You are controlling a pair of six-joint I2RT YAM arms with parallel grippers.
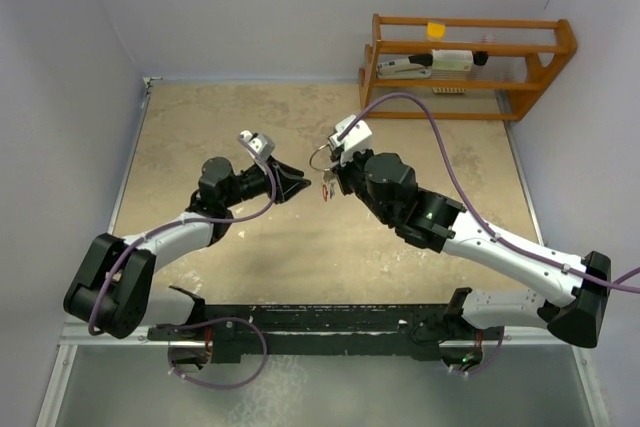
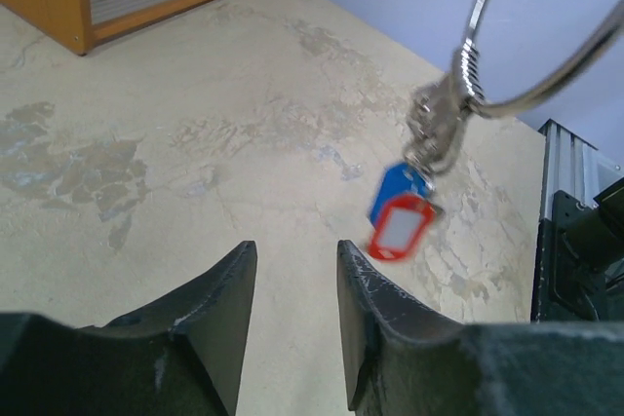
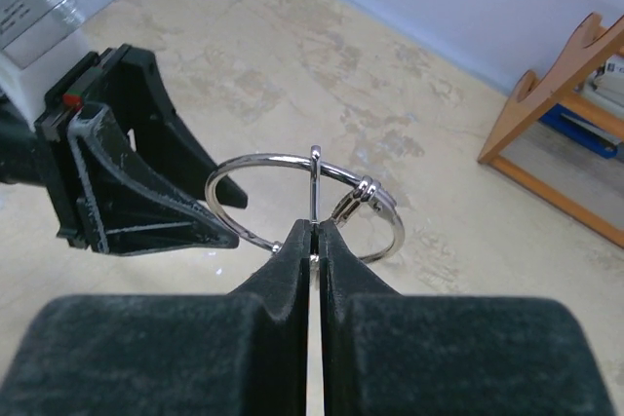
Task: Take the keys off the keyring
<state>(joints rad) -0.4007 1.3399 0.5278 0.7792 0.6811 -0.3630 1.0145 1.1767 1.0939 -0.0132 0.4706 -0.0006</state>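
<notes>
The right claw [image 3: 314,233] pinches the keyring [image 3: 273,156] in the air above the tabletop [image 2: 195,143], keys [image 2: 402,216] dangling beneath, and the half-spread, empty left claw [image 2: 294,252] nearby could nudge the loose bunch aside or twist the thin ring from that narrow grip.
</notes>
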